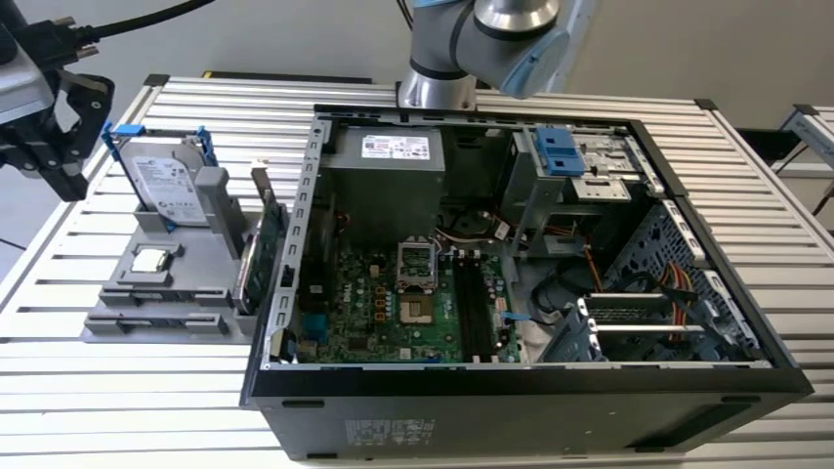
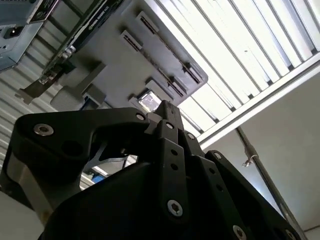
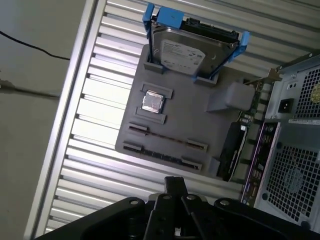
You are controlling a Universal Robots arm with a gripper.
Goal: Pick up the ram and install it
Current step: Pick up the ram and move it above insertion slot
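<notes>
Gripper pressed together, empty, in both wrist views; first wrist view gives you the ram slotted in its grey tray, exterior view the open case.

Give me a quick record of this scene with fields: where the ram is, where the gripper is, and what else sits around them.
ram: edge-on in a slot of the gray holder, not yet lifted
gripper: over the table near the gray holder, apart from the ram
hard drive: upright in a blue frame on the holder
green card: on edge between the holder and the case
computer case: open, to the exterior view's right of the holder
motherboard: exposed inside the case
</notes>
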